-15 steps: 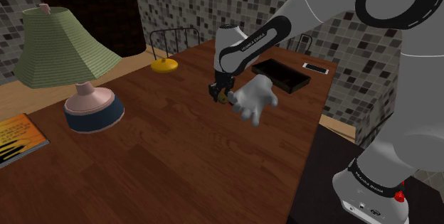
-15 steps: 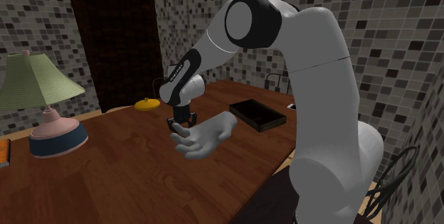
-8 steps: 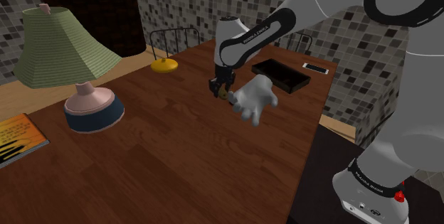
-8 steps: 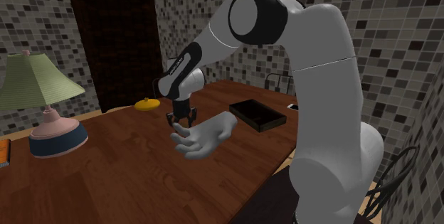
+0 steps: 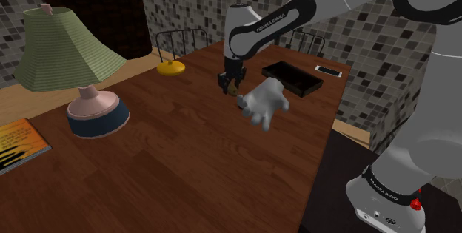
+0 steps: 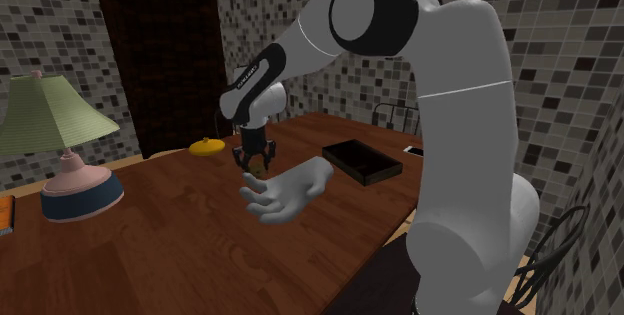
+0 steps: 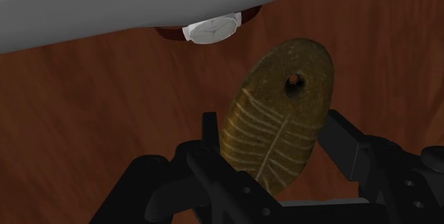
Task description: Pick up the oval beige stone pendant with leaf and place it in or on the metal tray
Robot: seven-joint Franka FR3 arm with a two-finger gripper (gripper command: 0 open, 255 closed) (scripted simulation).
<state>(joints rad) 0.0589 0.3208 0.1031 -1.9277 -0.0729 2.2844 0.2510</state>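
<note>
Gripping the oval pendant [image 7: 279,116] between both fingers [image 7: 210,144], the tool [image 5: 232,86] hangs above the table [image 5: 170,157].

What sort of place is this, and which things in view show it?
Probably a room in a house, perhaps a living room: a wooden table carries a shaded lamp and a phone, with mosaic-tiled walls and a dark door.

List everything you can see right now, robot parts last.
table: one, brown wood
pendant: one, olive-brown, clasped in the gripper
tray: one, black, table's far end
hand model: one, pale grey, beside the gripper
lamp: one, green shade, shoulder view's left
yellow object: one, table's far edge
phone: one, white, beyond the tray
wristwatch: one, white face, on the table
book: one, orange, by the lamp
gripper: one, black, shut on pendant
arm: one, white
</note>
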